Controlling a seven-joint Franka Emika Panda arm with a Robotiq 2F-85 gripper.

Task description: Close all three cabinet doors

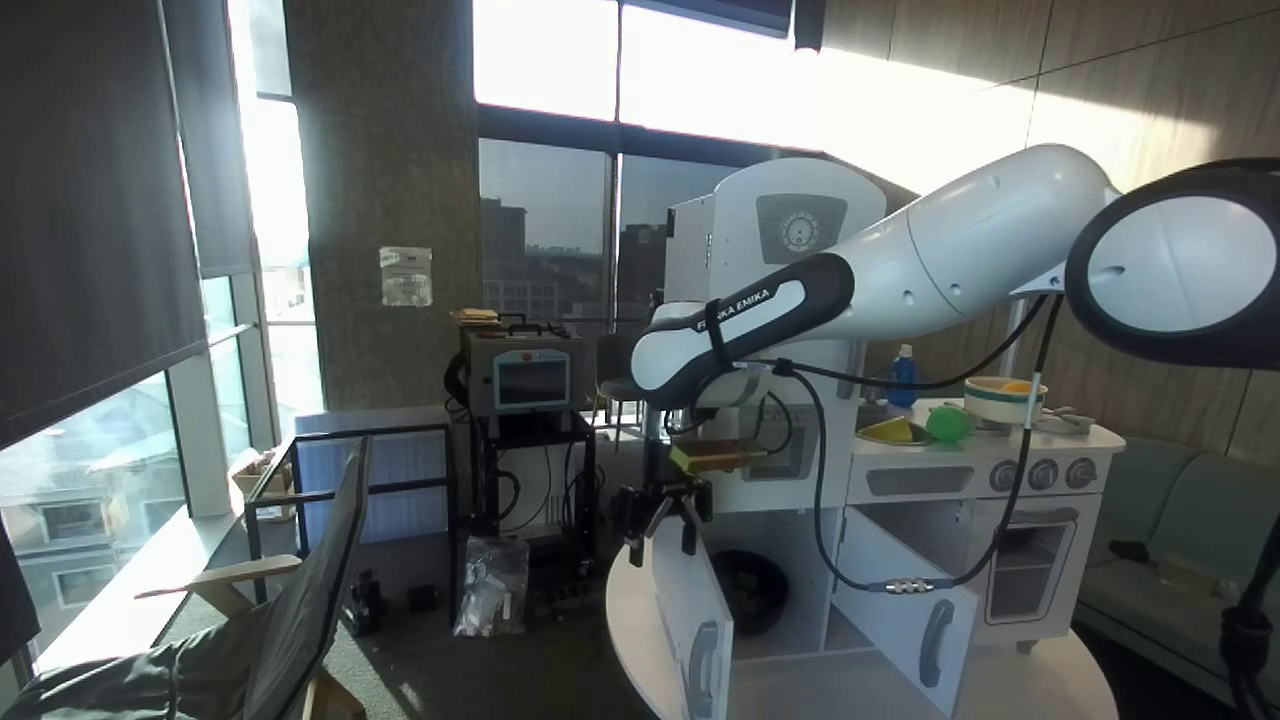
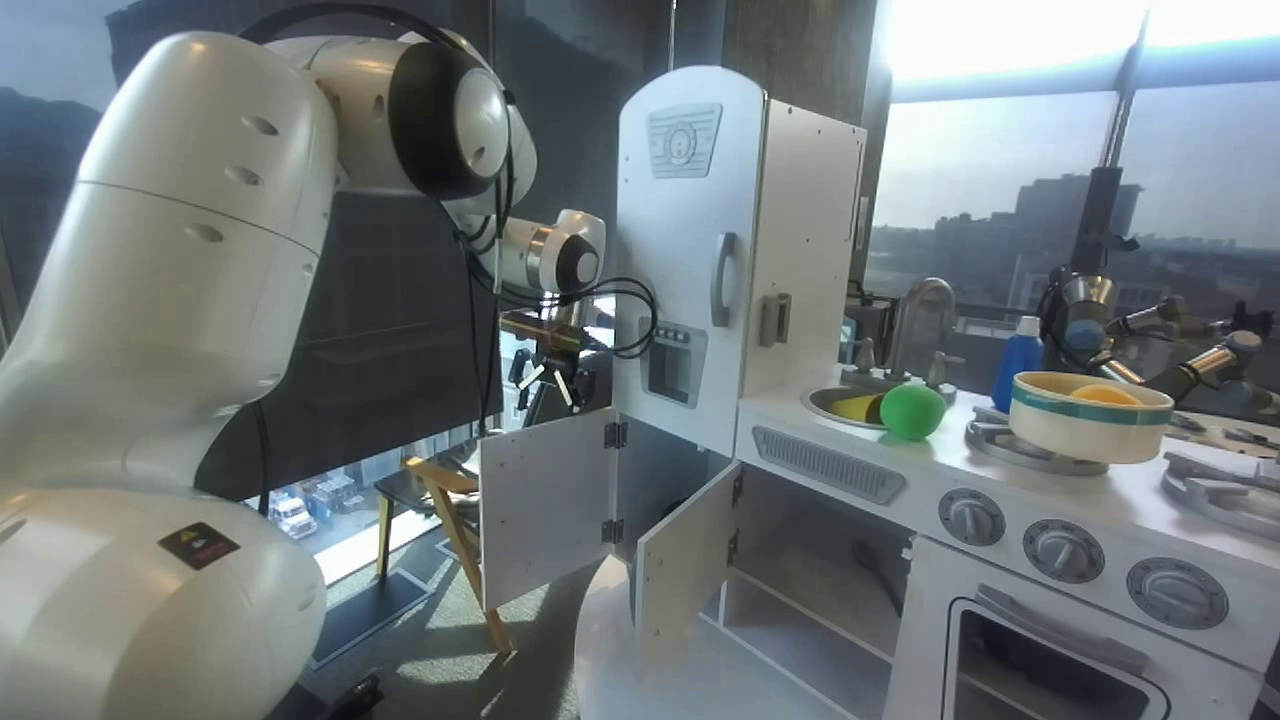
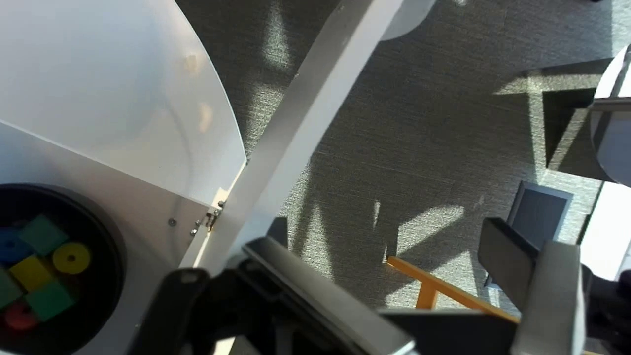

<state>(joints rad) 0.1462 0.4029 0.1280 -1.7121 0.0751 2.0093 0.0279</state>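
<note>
1. Fingers (image 3: 549, 301): parted wide, with nothing held. Floor (image 3: 434, 148) and a wooden bar (image 3: 428, 283) are seen between them in the wrist view.

2. Lower door (image 1: 692, 605) of the tall cabinet (image 2: 805, 240): well ajar, beside the fingers, which seem placed at its outer side, nearer the hinges (image 2: 612, 435) than the free edge. Contact cannot be told. It is judged to be the door in hand.

3. Recommended push: fingers to be brought together, lowered past the door's top edge and shifted toward the free edge for leverage. The outer face is then to be followed lightly along its arc until flush.

4. Second lower door (image 1: 885, 618): likewise ajar, apart from the fingers. The cable (image 1: 907, 586), seen across it, should be kept off its handle (image 1: 936, 643).

5. Upper door (image 2: 680, 240): apparently flush; no push is thought needed.

6. Views compared: grey handles (image 1: 703, 668) of both lower doors are displayed in an exterior view; bare inner faces (image 2: 545, 505) are displayed in an exterior view. Coloured blocks (image 3: 32, 273) within the black bowl (image 3: 106, 266) are resolved by the wrist view alone.
</note>
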